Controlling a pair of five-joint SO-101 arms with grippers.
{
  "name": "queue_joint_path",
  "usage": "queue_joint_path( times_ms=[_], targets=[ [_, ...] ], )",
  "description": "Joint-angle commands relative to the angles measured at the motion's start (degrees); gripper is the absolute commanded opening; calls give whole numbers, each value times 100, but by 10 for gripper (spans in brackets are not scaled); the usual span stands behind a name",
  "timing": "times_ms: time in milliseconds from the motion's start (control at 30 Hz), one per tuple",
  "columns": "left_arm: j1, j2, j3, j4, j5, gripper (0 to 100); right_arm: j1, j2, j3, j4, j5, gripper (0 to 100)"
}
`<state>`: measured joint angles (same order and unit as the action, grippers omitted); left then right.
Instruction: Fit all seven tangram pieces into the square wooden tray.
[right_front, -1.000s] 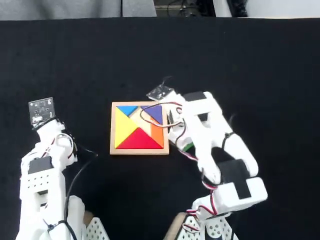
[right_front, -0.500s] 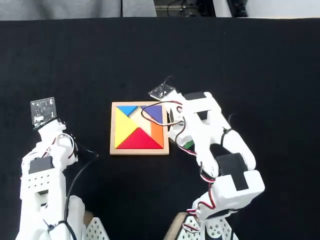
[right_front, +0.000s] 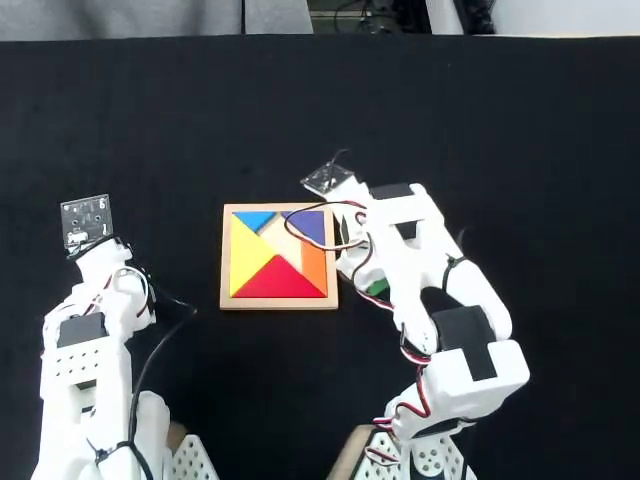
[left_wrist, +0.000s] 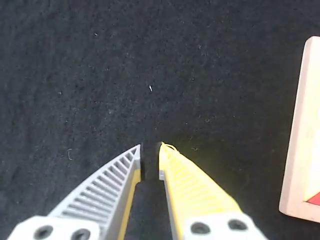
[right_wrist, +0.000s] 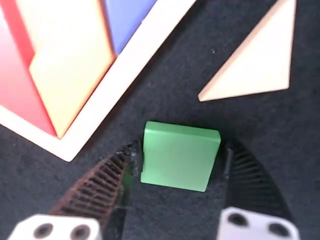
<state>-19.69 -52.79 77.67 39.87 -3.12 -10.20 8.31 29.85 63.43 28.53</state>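
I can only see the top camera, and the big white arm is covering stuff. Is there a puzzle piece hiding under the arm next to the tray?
Observer: Yes. A green square lies on the black cloth, between the open fingers of the right gripper and outside the tray.
Operator: Is any other piece hiding there?
Observer: A pale triangle lies flat on the cloth near the green square, also outside the tray.
Operator: Is the other gripper holding one?
Observer: No. The left gripper is shut with nothing in it.
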Motion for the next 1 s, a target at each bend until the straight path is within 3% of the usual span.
queue_joint_path(
  times_ms=[0, 200, 367, 500, 833, 967],
  targets=[
    [57, -62, -31, -97, -26, 73, 35, -66, -207, -9, -88, 240],
    [57, -62, -31, -105, -26, 73, 35, -57, -295, -26, -88, 112],
    [57, -62, -31, -105, -26, 73, 53, -66, -523, 114, -97, 96],
    [66, -53, -31, -105, -26, 73, 0, -40, -1745, 1064, -97, 96],
    [57, -70, -31, -97, -26, 73, -1600, 1147, -4286, 1741, -97, 96],
    [57, -70, -31, -97, -26, 73, -1916, 2062, -5165, 1758, -308, 99]
  ],
)
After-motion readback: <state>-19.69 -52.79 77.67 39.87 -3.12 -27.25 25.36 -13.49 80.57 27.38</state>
